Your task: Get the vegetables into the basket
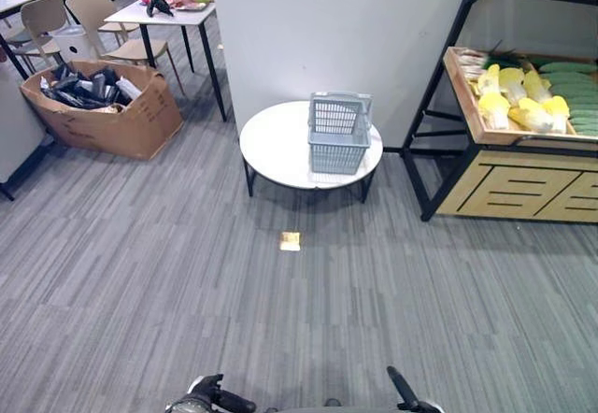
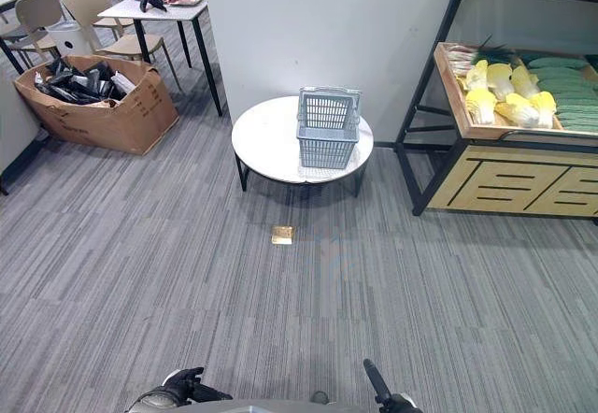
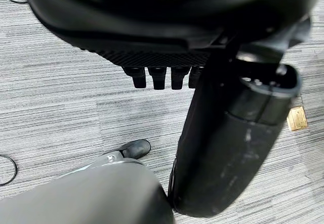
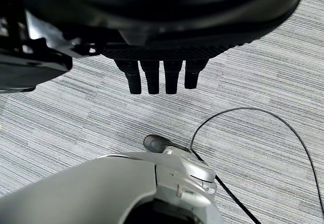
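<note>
Basket (image 1: 338, 133) upright; vegetables (image 1: 533, 95) shelved.

The left hand (image 3: 167, 26) is a black, faintly glossy shell with rounded edges, and a band of fine ribbed texture runs along the rim where its fingers (image 3: 158, 77) begin. They are short, blunt and matt black, set side by side in an even, straight row. Its thumb (image 3: 228, 148) is far bulkier, a thick black cylinder flecked with pale scuffs and topped by a grey-edged collar. The right hand (image 4: 152, 16) has the same build, with a dark curved casing, a ribbed strip and a neat row of stubby straight black fingers (image 4: 152, 77). From the head views both hands are black, the left one (image 1: 213, 396) knobbly and the right (image 1: 404, 390) slimmer
</note>
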